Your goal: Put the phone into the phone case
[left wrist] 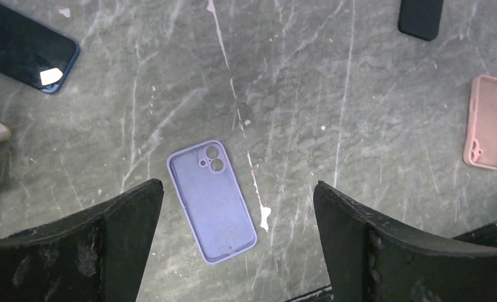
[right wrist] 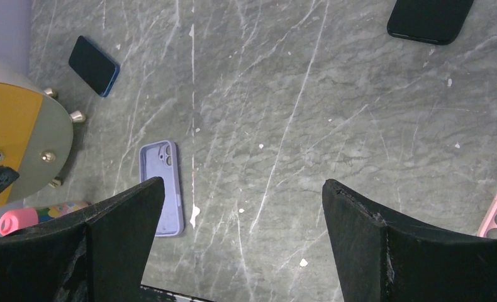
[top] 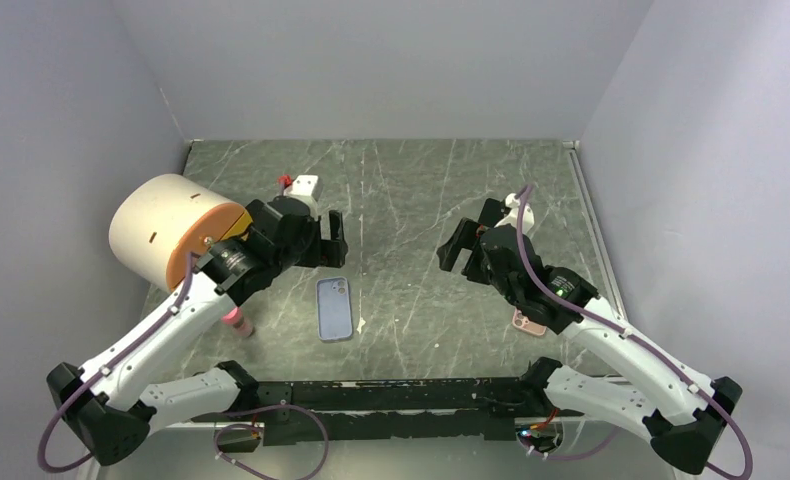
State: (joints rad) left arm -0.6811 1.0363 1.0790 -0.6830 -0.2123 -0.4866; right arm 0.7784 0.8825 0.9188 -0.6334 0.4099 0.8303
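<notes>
— Fingers first: how do they stand?

— Both pairs are spread wide and hold nothing. The left fingers (left wrist: 107, 245) hang above the table (top: 411, 190), and so do the right fingers (right wrist: 107, 245), over on their own side.

— Where is the case?

— Two cases lie flat, hollow side up. The purple case (left wrist: 212, 200) sits between the arms, nearer the left one and close to the near edge. From the left wrist it shows under the gap of that pair, closer to the left-hand finger, touching neither. The pink case (left wrist: 487, 122) lies off to the right, and from above the right arm covers part of it.

— And the phone?

— Two of those as well. A blue-edged phone (left wrist: 26, 45) lies flat with its dark glossy face up, well apart from the purple case and near the cream and orange cylinder (top: 176, 230), which lies on its side at the left. A black phone (right wrist: 429, 19) lies on the right half of the table, cut off by the frame in both wrist views. I cannot tell which phone goes with which case.

— Anything else?

— A small pink-capped item (top: 238, 322) beside the left arm, too small to identify.
</notes>
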